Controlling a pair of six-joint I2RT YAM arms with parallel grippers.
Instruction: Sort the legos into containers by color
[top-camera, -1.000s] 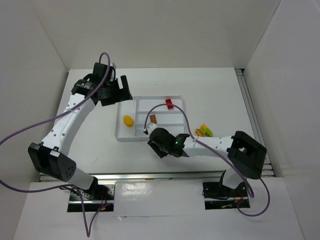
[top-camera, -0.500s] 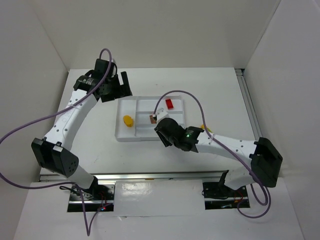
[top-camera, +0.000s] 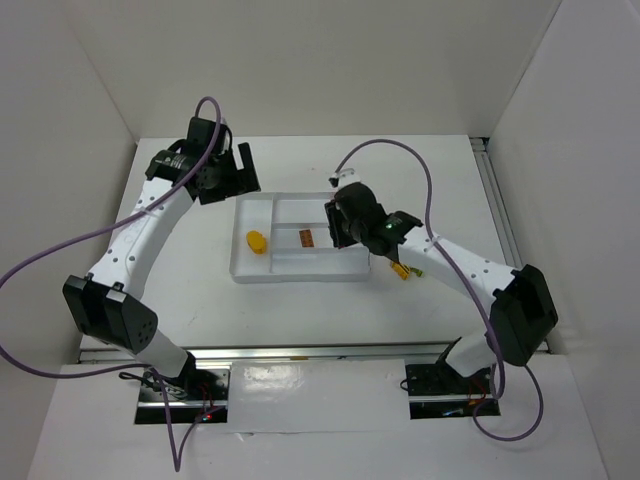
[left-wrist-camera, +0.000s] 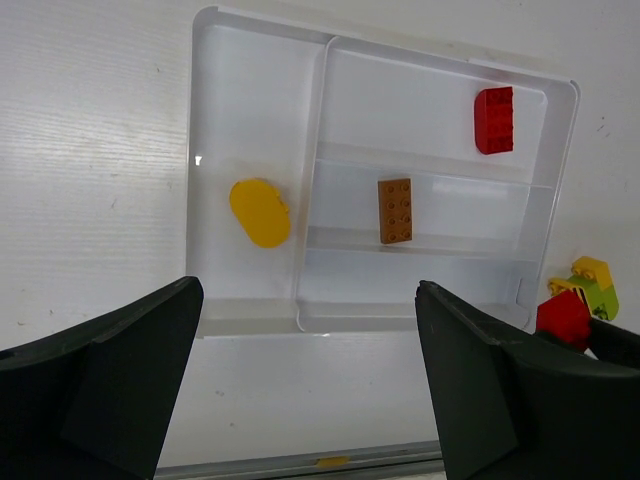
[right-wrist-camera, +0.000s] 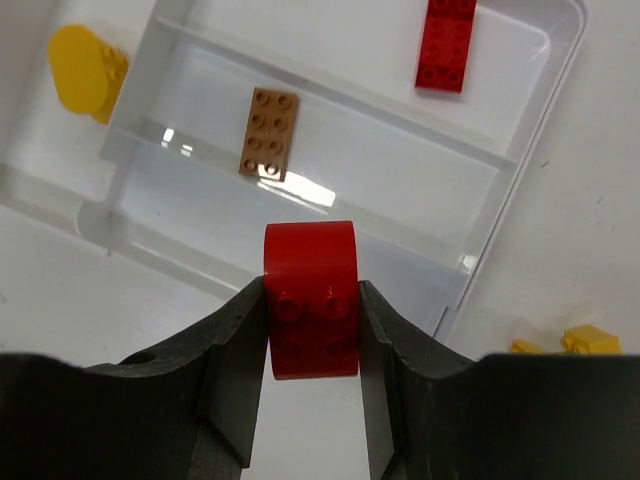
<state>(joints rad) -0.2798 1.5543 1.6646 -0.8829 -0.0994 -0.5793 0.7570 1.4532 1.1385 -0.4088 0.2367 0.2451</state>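
Red lego clamped in right pincer, long axis pointing toward tray, left pincer spread wide

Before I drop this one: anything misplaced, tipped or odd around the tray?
Nothing stands out. In the tray, the yellow piece, brown brick and red brick sit in separate compartments; unsorted yellow and green bricks sit beside it.

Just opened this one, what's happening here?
The right gripper holds a rounded red brick above the white tray. In the tray lie a long red brick, a brown brick and a yellow piece, each in its own compartment. The left gripper hangs open near the tray, empty. Yellow and green bricks wait on the table.
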